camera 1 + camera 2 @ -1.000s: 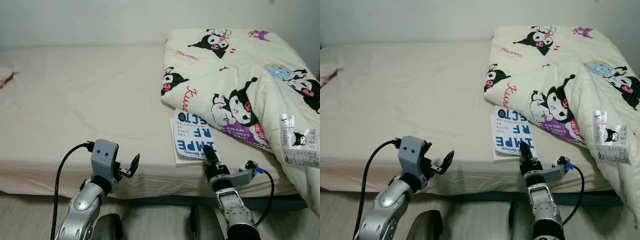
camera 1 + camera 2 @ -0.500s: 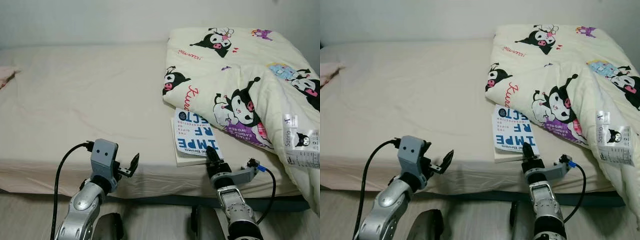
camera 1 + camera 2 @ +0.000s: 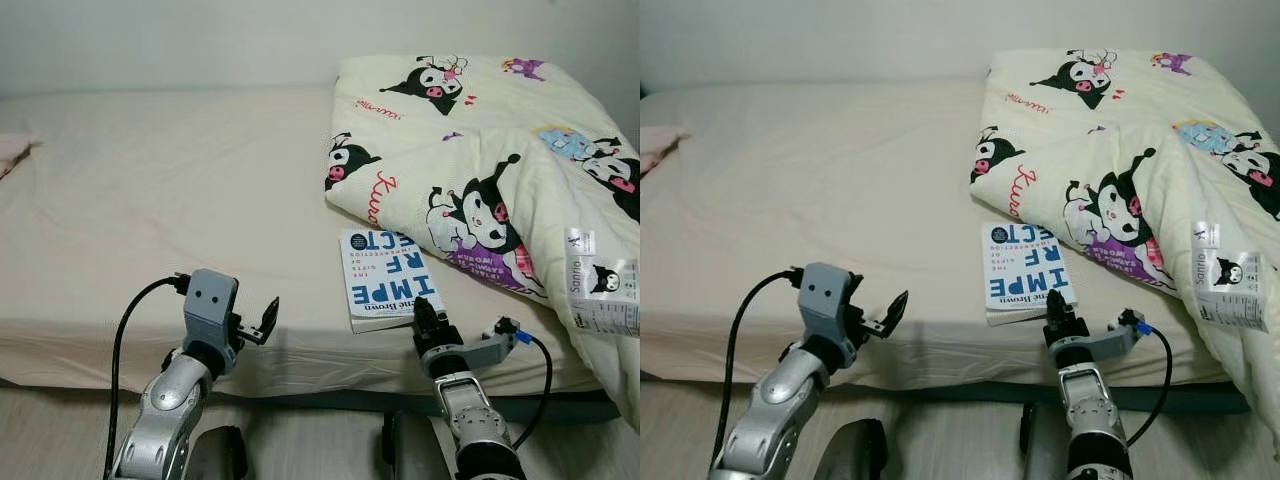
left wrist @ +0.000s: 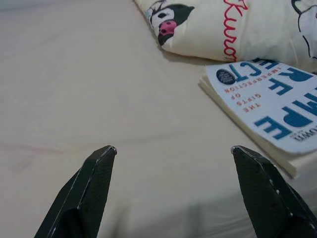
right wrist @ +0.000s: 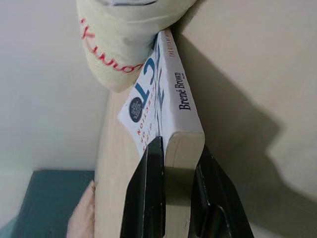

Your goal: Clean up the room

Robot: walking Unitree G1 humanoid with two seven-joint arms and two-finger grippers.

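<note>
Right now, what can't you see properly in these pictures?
- Book: its far corner is tucked under the blanket in both eye views.
- Book's small cover print: too small in the eye views.
- Pink thing: cut off by the left edge.
- Blanket: cut off by the right edge.

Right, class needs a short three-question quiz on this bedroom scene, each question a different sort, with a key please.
1. True or false: the right claw has its fingers either side of the white paperback book with blue lettering.
2. What partly covers the book's far end? A) cream cartoon-print quilt B) a towel C) a box
3. Fill in: the left claw hangs ____ over the beige bedsheet.

Key: 1 true; 2 A; 3 open.
</note>
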